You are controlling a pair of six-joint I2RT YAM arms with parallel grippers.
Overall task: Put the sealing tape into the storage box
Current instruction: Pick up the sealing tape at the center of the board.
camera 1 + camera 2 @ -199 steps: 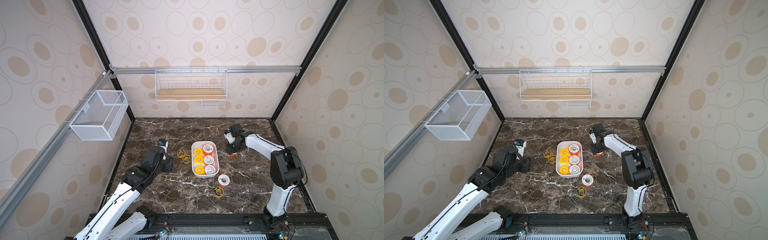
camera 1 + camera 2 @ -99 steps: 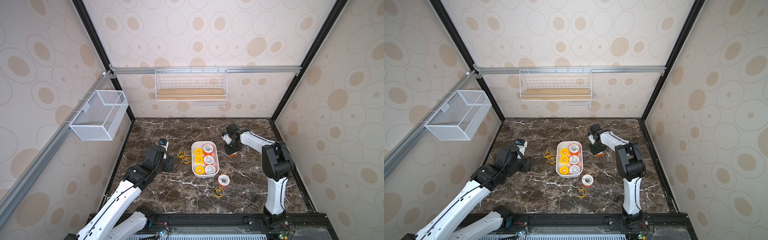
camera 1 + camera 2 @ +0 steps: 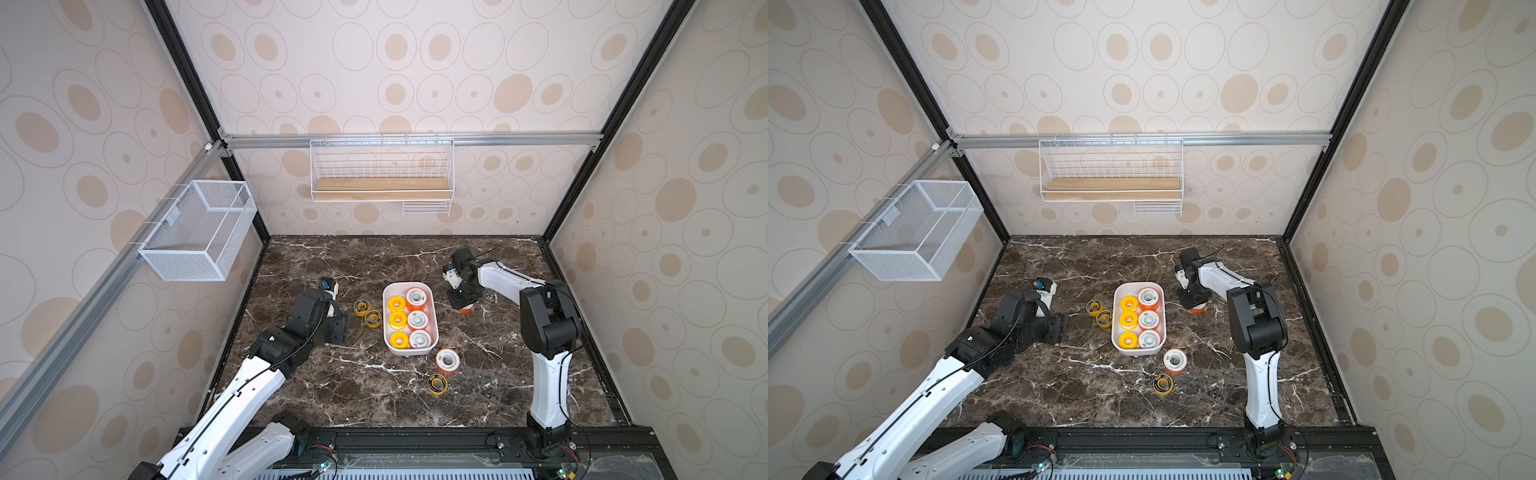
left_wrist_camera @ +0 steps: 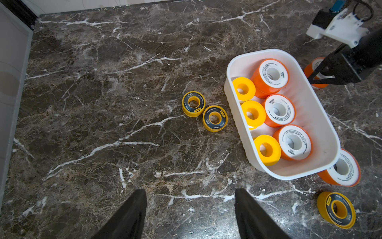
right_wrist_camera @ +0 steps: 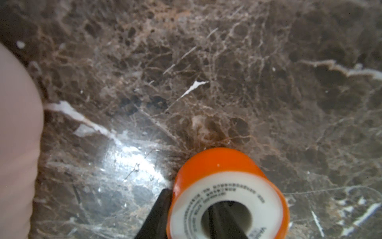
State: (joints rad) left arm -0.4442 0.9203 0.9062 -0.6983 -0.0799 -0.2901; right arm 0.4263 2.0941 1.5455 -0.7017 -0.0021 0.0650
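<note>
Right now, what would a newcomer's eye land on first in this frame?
The white storage box in the middle of the marble table, packed with yellow spools and orange spools. Just beside it, the right tool pinches the wall of a loose orange spool on the table, one finger in its core.

Orange spool (image 4: pixel 263 77) white face: "VASEN", apparently; fine print unreadable.

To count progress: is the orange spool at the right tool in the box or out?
Out: the spool sits on the table beside the box.
</note>
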